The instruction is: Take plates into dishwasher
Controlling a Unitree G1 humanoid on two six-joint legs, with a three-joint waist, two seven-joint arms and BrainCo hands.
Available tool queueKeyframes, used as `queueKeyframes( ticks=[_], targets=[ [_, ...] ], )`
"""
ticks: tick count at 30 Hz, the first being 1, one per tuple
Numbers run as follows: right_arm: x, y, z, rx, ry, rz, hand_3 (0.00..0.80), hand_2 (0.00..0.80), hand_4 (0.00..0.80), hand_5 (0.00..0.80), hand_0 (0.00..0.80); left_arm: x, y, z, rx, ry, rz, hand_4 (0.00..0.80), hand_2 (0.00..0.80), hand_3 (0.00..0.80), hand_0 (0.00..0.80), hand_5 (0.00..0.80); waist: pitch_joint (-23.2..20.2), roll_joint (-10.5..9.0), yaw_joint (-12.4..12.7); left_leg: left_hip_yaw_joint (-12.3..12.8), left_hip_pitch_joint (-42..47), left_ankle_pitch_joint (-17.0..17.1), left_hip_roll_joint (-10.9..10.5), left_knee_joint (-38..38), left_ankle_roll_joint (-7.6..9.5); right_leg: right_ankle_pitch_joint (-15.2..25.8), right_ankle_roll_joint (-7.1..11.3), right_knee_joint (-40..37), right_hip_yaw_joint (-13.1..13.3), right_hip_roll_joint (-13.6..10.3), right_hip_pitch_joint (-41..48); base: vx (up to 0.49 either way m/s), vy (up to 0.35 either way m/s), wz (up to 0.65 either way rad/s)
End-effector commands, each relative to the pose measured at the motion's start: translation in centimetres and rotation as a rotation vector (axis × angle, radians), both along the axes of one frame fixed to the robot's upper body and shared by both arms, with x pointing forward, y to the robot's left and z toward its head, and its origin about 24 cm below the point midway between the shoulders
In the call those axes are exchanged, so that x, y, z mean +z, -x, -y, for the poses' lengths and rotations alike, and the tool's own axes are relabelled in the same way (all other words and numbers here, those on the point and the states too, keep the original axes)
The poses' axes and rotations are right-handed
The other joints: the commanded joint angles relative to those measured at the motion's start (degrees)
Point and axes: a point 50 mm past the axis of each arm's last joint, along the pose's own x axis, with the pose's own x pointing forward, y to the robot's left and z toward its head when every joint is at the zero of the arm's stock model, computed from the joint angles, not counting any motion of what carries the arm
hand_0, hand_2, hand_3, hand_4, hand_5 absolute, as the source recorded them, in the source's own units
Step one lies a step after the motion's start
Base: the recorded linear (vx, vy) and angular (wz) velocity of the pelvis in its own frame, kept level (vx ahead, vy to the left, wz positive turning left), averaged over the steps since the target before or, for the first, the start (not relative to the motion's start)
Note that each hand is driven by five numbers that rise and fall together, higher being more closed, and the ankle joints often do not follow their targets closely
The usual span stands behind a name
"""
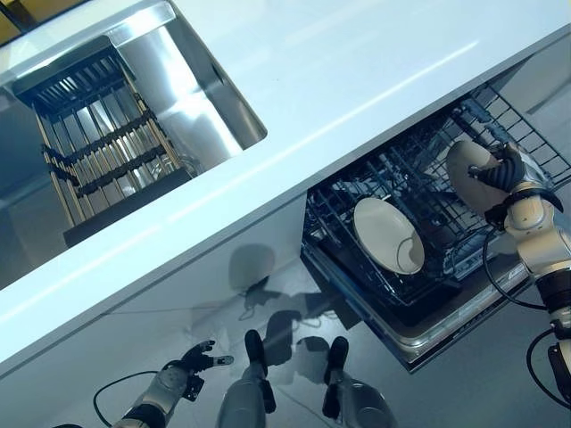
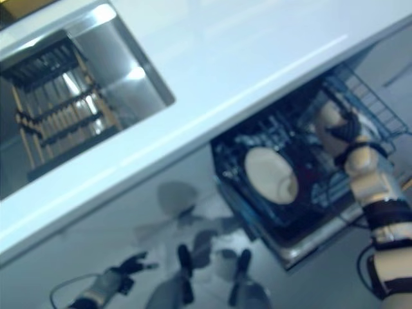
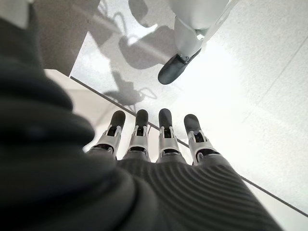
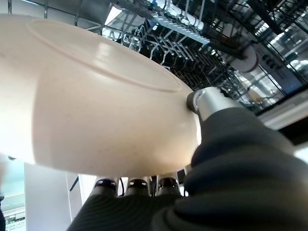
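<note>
**Plate in my right hand, rack slot lies toward 8 o'clock**

My right hand (image 1: 501,175) is clamped on a cream plate (image 1: 471,169): fingers curl over its front, thumb presses the rim, as the right wrist view shows w/ the plate's underside filling most of the frame. The plate is held on edge, roughly upright, over the pulled-out dishwasher rack (image 1: 419,192), near the rack's far right part.

A second plate (image 1: 389,234) already leans in the rack tines, at approx 8 o'clock from the held one in the head views, apart from it. Its face tilts up toward me. The free tines between the two plates are where I judge the held plate should go, so the move runs from my hand toward 8 o'clock and down, keeping the plate's face parallel to the seated one so the rim drops between tines instead of riding across them.

My left hand (image 1: 198,360) hangs low by the floor at 7 o'clock, fingers straight and apart, holding nothing, well away from the rack. Right arm is the nearer by far.

Sink (image 1: 143,125) w/ drying rack (image 1: 98,147) sits at 10 o'clock; no plates visible there.
</note>
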Motion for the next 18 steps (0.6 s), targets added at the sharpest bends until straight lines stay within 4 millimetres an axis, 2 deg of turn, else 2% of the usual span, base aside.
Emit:
queueKeyframes(
  ticks=[1, 18],
  targets=[
    [4.4, -0.3, 0.5, -0.040, 0.118, 0.087, 0.800, 0.800, 0.800, 0.800, 0.800, 0.7, -1.0, -0.6, -0.058, -0.047, 0.010, 0.000, 0.000, 0.000, 0.000, 0.000, 0.10, -1.91, 1.86, 0.29, -0.72, -3.05, -3.00, -0.25, 2.92, -9.66, -3.80, 11.58, 1.44, 0.69, -4.57, 0.000, 0.000, 0.00],
    [3.0, -1.7, -0.9, -0.039, 0.073, 0.054, 0.800, 0.800, 0.800, 0.800, 0.800, 1.2, -2.1, 0.0, -0.082, -0.036, 0.036, 0.000, 0.000, 0.000, 0.000, 0.000, 2.39, -0.13, 2.62, -0.30, -2.29, -2.79, -3.69, -0.24, 3.39, -10.00, -3.77, 13.67, 1.18, -0.02, -7.57, 0.001, -0.001, 0.01]
  ],
)
